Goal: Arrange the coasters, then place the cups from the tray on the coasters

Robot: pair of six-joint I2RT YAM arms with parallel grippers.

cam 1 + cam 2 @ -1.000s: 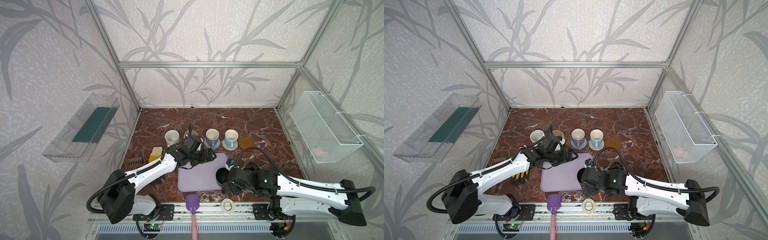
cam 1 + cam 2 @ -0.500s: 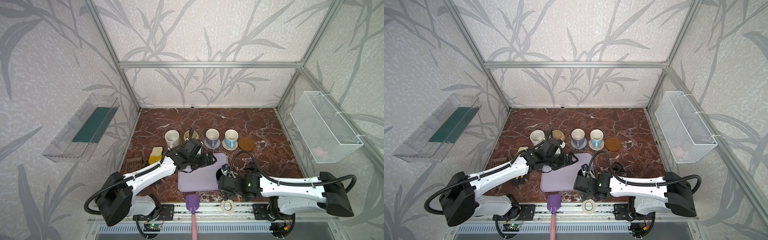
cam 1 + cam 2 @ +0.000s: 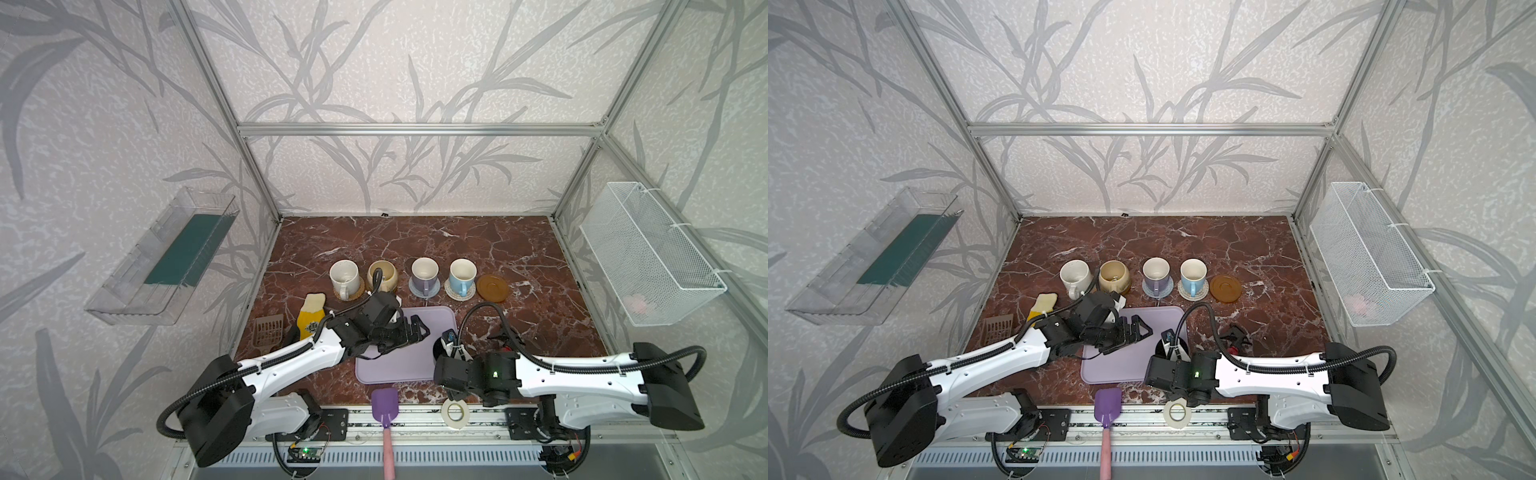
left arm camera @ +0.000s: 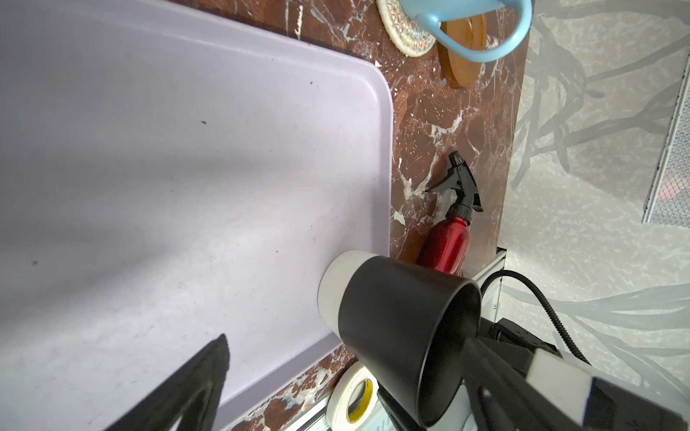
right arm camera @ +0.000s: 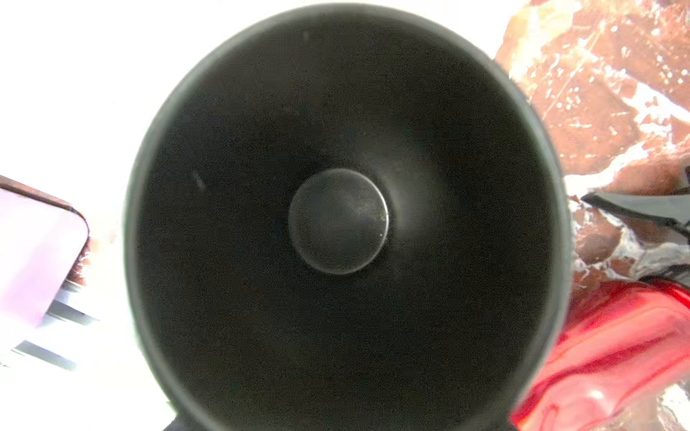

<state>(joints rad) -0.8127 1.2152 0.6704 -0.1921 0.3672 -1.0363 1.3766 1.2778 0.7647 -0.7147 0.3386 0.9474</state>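
Black cup [image 4: 403, 328] sits at the tray's [image 3: 399, 368] near right corner. Your right gripper [image 3: 446, 353] is at its rim, grip unclear; left gripper [image 3: 409, 332] is spread, empty. Likely rigid and slick: pinch the wall.

The left arm [image 3: 291, 363] and right arm [image 3: 582, 374] had white shells, black joints and ribbed black cables [image 3: 482, 309] looping outside. The left gripper [image 3: 417, 330] was black, seemingly ridged.

Mostly bare tray [image 4: 186, 168]; black cup [image 4: 403, 328] and spray bottle [image 4: 446, 244] crowd one edge.
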